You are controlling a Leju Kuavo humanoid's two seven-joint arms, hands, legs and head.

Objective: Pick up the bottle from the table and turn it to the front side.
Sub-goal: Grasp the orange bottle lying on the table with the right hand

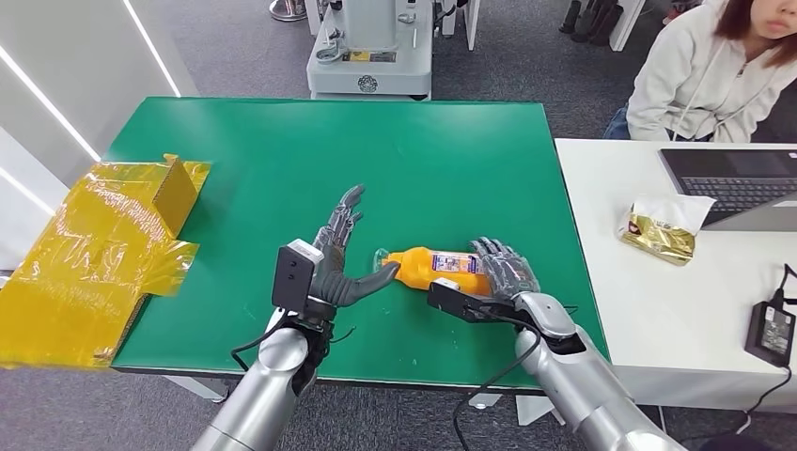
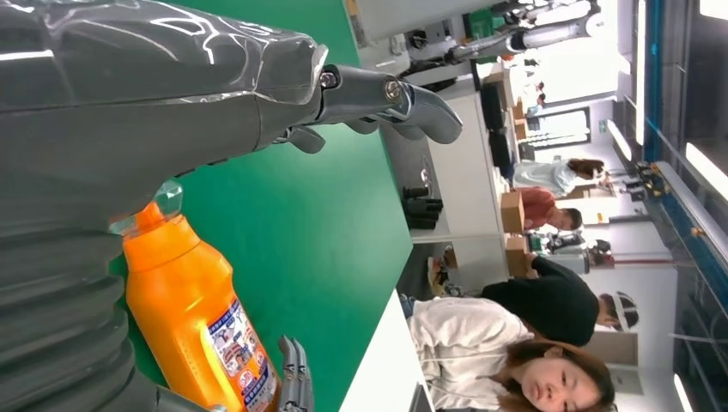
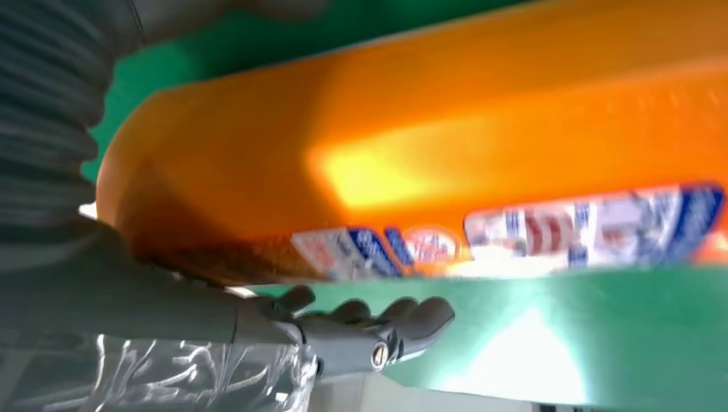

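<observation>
An orange bottle (image 1: 437, 266) with a blue and white label lies on its side on the green table (image 1: 423, 150), cap pointing left. My right hand (image 1: 503, 268) sits over its base end. In the right wrist view the bottle (image 3: 429, 163) lies close along the palm, and a strip of green shows between it and the outstretched fingers (image 3: 378, 330). My left hand (image 1: 340, 263) is spread open beside the cap, thumb tip next to it. The left wrist view has the bottle (image 2: 193, 318) just past the thumb (image 2: 172, 94).
A yellow taped carton (image 1: 103, 254) overhangs the table's left edge. To the right, a white table (image 1: 658, 310) carries a snack packet (image 1: 663, 228), a laptop (image 1: 738, 183) and a power adapter (image 1: 773, 329). A person (image 1: 714, 66) sits behind it. A machine base (image 1: 371, 47) stands beyond the far edge.
</observation>
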